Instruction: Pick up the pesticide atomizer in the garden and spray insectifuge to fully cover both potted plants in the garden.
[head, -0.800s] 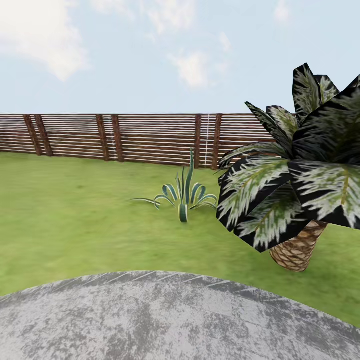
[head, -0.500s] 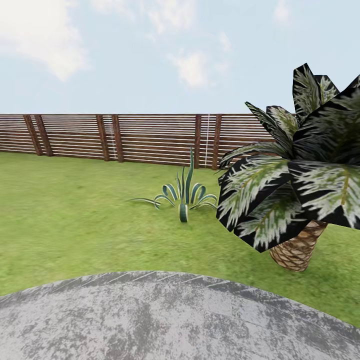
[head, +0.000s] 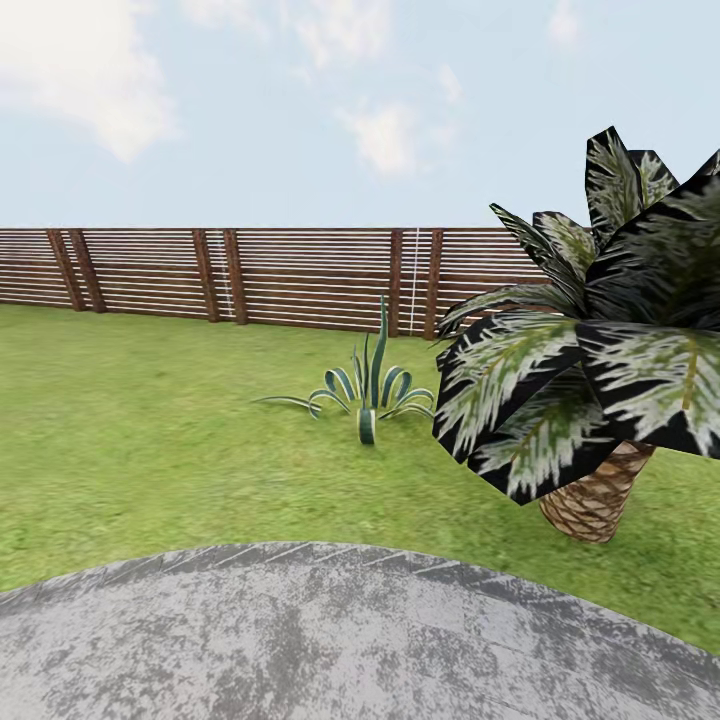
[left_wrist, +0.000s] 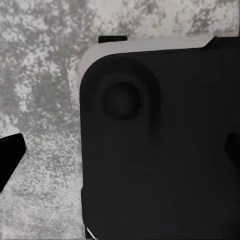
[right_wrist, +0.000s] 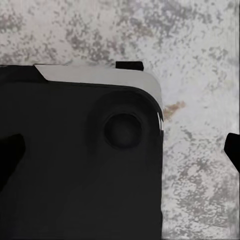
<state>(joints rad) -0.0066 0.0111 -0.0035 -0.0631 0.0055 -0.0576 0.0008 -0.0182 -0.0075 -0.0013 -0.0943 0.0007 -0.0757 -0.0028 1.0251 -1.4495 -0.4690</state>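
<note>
From the head cam I've got pale sky w/ clouds up top, then the garden lawn spreading across the middle, and the round grey mottled paved area filling the near edge. A brown slatted fence runs along the far side of the grass. At right a big palm w/ a woven brown trunk stands on the lawn, just off the paving, fronds covering part of the fence. Left of it, mid-lawn, a small striped spiky agave. No labels, brands or writing readable anywhere. Both wrist cams look down on the mottled paving past a black robot body part. Left pincer: dark fingertips at opposite frame edges, spread wide, holding nothing. Right pincer: same, wide apart, nothing between.
</note>
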